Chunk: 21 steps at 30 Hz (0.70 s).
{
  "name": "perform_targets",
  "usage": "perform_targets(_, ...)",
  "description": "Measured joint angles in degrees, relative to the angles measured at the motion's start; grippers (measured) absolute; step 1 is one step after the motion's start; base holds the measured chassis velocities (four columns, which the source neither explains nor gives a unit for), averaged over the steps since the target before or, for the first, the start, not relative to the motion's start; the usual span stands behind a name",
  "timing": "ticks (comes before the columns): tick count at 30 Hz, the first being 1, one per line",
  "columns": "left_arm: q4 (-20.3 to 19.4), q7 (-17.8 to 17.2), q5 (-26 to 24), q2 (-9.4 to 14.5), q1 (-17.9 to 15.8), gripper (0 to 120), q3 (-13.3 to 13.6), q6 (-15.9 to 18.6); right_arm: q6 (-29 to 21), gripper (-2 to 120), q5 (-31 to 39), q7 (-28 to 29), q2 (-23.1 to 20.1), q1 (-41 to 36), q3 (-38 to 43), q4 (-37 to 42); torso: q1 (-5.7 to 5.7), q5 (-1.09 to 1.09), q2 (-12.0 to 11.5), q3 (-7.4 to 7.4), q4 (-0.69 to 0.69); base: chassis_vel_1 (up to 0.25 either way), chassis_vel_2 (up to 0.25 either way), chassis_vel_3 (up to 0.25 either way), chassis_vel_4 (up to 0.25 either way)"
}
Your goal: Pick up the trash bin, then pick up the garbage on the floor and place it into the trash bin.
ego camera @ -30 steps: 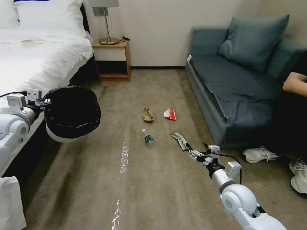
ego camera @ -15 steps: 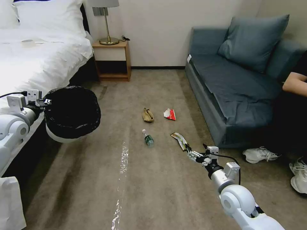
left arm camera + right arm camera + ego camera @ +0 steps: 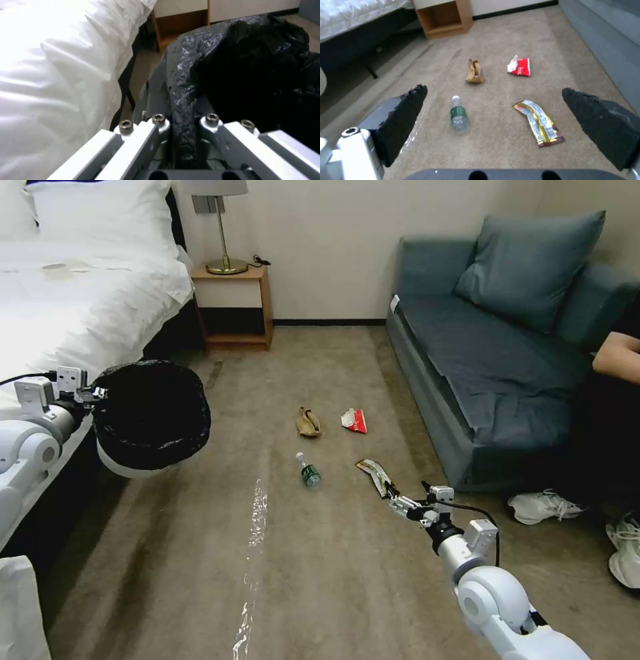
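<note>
— Where was the trash bin (image 3: 150, 415)?

— We held it off the floor (image 3: 320, 553) beside the bed (image 3: 80, 293); our left gripper (image 3: 182, 122) was clamped on its bag-covered rim, mouth free for drops.

— And the garbage?

— Four pieces lay apart. Our right gripper (image 3: 390, 495) hung spread wide just beside the snack wrapper (image 3: 539, 123). The bottle (image 3: 458, 117) label was green; we could not read any writing.

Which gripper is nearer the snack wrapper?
Right. The right gripper, open, hangs just short of the snack wrapper on the robot's side. The left gripper is far off by the bed, clamped on the trash bin rim.
</note>
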Motion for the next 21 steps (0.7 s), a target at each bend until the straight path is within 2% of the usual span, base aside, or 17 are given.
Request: perform_targets(21, -0.2, 0.2, -0.2, 0.6, -0.1, 5, 0.0, -0.1, 0.0, 100, 0.0, -0.2, -0.3, -0.1, -0.1, 0.0, 0.00, 0.00, 0.0, 0.00, 0.00, -0.010, 0.008, 0.004, -0.007)
